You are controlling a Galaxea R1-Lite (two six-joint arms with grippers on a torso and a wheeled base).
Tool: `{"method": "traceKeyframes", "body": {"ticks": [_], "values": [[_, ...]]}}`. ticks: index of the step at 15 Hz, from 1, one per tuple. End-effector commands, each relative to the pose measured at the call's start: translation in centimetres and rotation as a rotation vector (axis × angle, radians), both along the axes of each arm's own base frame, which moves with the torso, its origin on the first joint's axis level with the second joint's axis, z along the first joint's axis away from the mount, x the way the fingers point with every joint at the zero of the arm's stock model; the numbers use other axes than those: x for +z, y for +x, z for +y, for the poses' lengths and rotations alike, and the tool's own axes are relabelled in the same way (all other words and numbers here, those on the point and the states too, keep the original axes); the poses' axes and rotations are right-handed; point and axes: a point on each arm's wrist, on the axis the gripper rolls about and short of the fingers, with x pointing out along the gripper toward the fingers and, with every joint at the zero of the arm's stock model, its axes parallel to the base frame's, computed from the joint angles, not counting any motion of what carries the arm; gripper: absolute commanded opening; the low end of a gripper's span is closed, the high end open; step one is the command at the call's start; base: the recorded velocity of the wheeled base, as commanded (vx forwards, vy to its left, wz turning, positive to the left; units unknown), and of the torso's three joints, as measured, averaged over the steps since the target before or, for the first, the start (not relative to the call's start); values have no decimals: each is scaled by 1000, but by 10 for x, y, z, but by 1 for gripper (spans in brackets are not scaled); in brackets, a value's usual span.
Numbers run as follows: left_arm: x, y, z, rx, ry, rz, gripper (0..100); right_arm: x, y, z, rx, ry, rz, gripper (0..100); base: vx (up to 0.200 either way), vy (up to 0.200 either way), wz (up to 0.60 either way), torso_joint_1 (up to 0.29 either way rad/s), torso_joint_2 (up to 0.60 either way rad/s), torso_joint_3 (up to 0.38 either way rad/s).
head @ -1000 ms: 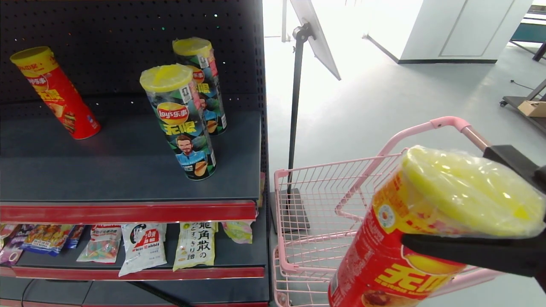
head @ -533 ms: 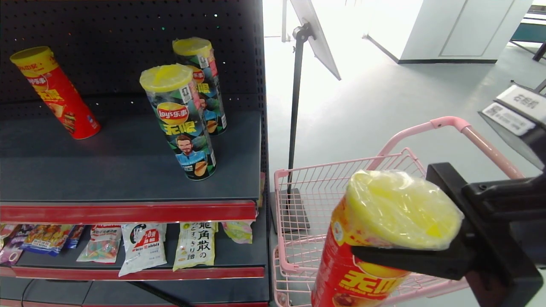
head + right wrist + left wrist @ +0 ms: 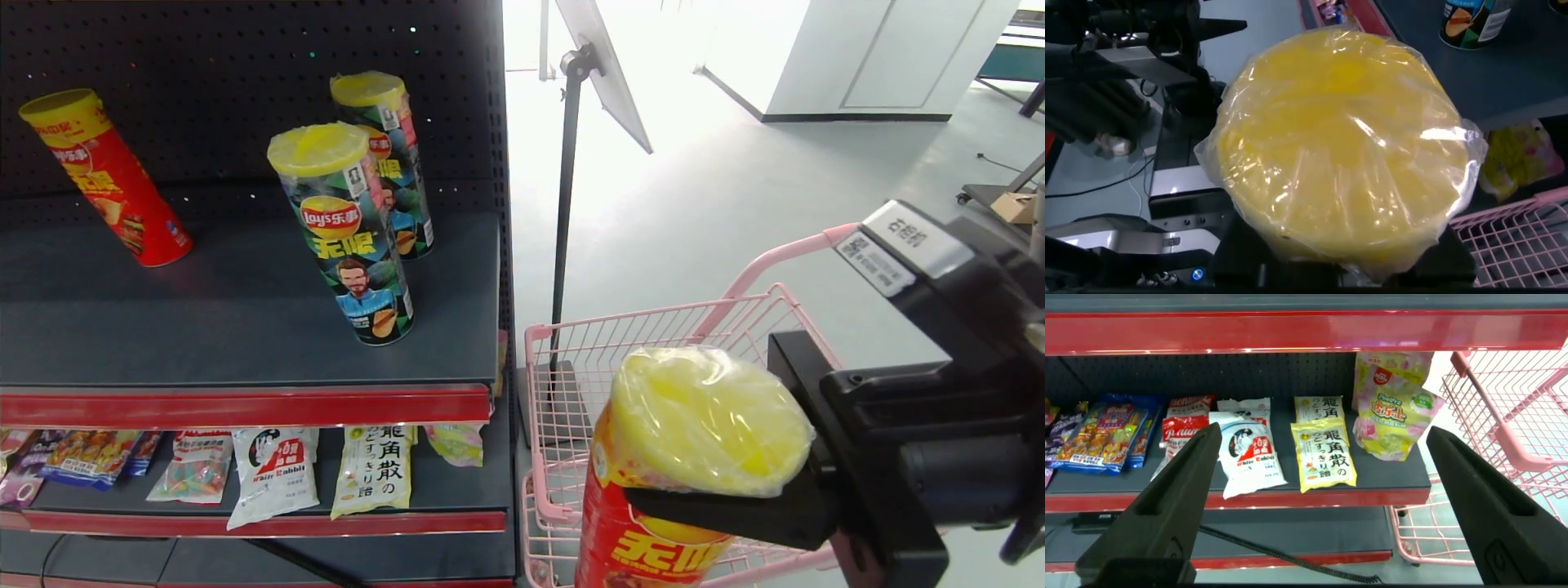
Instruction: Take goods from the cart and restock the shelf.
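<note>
My right gripper (image 3: 710, 490) is shut on a red chip can (image 3: 645, 539) with a yellow, film-wrapped lid (image 3: 706, 433). It holds the can upright just under the lid, above the pink wire cart (image 3: 571, 359). The same lid (image 3: 1339, 139) faces the camera in the right wrist view. On the dark upper shelf (image 3: 245, 327) stand a red can (image 3: 106, 175) at the left and two dark cans (image 3: 343, 233) (image 3: 384, 159) near the right end. My left gripper (image 3: 1315, 498) is open and holds nothing, level with the lower shelf.
Snack bags (image 3: 1323, 453) lie in a row on the lower shelf (image 3: 269, 523). A black stand pole (image 3: 562, 220) rises between the shelf's right end and the cart. The cart's pink handle (image 3: 784, 257) runs behind the held can. Open floor (image 3: 735, 180) lies beyond.
My right gripper has carried the red can leftward and lower, from the right edge toward the cart's middle and the shelf. The cans on the shelf have stayed put.
</note>
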Motion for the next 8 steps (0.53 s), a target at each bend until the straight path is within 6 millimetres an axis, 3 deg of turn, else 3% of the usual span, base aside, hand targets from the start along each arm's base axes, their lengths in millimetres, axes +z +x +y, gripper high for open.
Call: {"method": "traceKeyframes", "body": {"ticks": [1, 8], "values": [[0, 0, 0, 0, 0, 1, 100, 2, -2, 1, 0, 5, -5, 0, 0, 0, 0, 0, 0, 0], [0, 0, 0, 0, 0, 1, 100, 7, 3, 10, -18, 34, -30, 0, 0, 0, 0, 0, 0, 0]]}}
